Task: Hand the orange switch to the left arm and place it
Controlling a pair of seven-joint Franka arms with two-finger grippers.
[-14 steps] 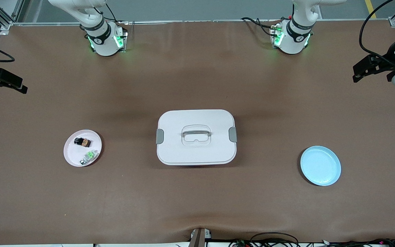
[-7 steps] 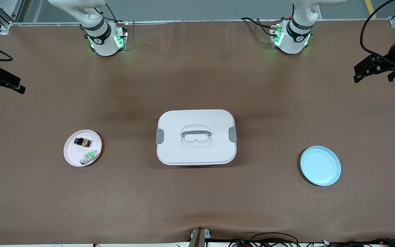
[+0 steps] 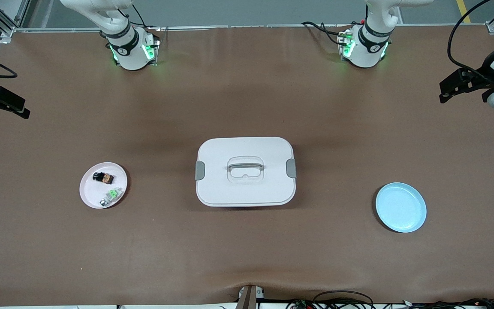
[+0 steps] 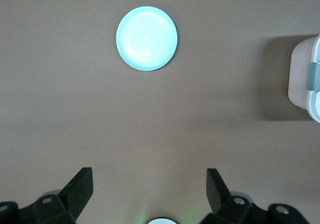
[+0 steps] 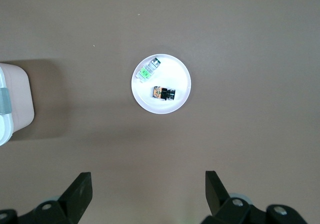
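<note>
The orange switch (image 3: pixel 103 177) lies on a white plate (image 3: pixel 90 193) at the right arm's end of the bench (image 3: pixel 247 94), just beside a small green-and-silver part (image 3: pixel 112 196). The box (image 3: pixel 245 171) sits mid-bench, between that plate and a blue plate (image 3: pixel 400 207). The right gripper (image 5: pixel 147 186) hangs high over the bench, fingers spread and empty; the left gripper (image 4: pixel 150 186) likewise.

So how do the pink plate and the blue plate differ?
The pink plate holds the orange switch and a green part; the blue plate holds nothing. Pink lies toward the right arm's end, blue toward the left arm's. Both are small, round and flat on the table, either side of the box.
</note>
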